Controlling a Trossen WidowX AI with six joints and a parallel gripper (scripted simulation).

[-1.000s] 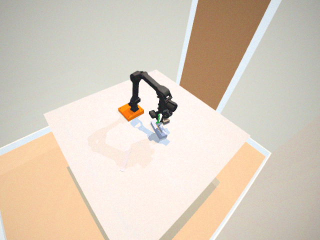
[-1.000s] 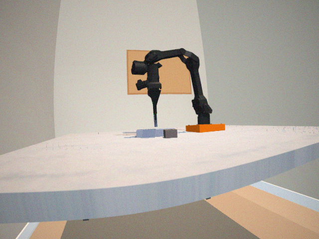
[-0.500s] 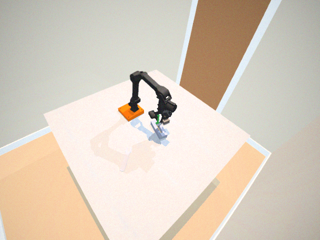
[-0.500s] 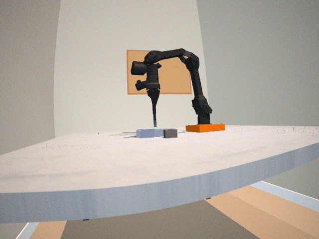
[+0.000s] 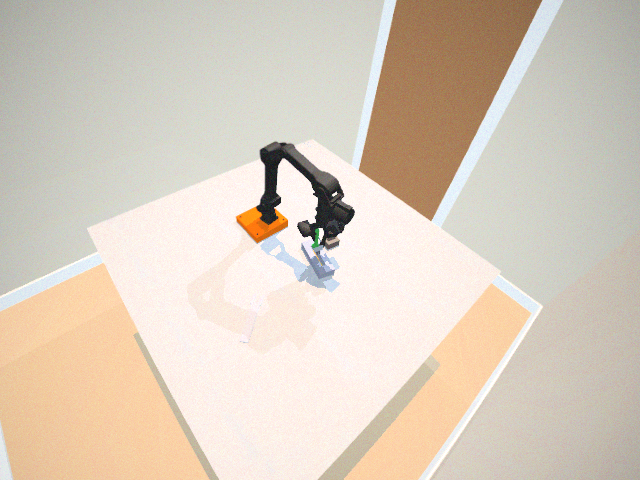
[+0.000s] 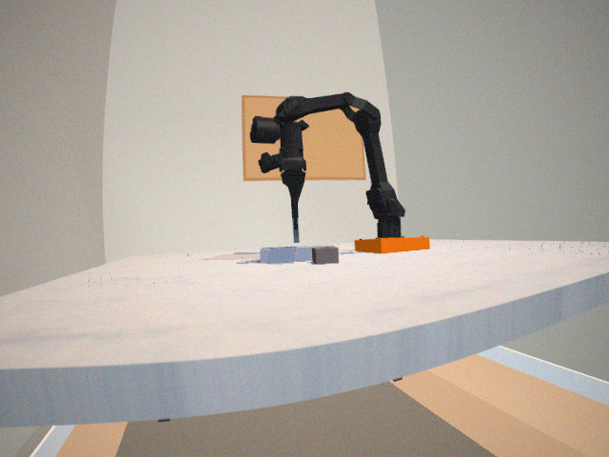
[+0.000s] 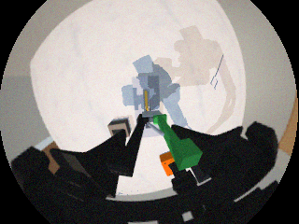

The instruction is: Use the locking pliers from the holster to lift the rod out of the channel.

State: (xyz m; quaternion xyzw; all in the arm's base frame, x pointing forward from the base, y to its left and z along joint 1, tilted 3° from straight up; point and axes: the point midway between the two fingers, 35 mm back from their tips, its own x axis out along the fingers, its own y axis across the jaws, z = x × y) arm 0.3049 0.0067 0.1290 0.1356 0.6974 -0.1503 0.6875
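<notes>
One small slip sideways could make our gripper (image 5: 320, 244) (image 6: 295, 224) (image 7: 149, 130), clamped on the green pliers (image 5: 316, 238) (image 6: 296, 236) (image 7: 187, 153), bump their jaws on the thin channel (image 5: 325, 270) (image 6: 278, 255) (image 7: 136, 100) instead of going around the yellow rod (image 5: 319, 257) (image 7: 147, 100) inside.

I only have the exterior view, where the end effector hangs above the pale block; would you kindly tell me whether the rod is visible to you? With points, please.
Observer: Yes, the wrist view shows the yellow rod (image 5: 320, 258) (image 7: 146, 99) in the channel of the pale block (image 5: 326, 272) (image 6: 278, 255) (image 7: 154, 133).

Operator: Thank you. What colour is the large handle on the pliers?

Observer: The locking pliers (image 5: 316, 237) (image 6: 296, 236) (image 7: 187, 155) in the end effector (image 5: 319, 244) (image 6: 295, 226) (image 7: 149, 130) have a large green handle.

Operator: And the small box beside the block?

Observer: That holster (image 5: 331, 242) (image 6: 324, 255) (image 7: 113, 128) has a dark opening, with no tool sticking out.
</notes>
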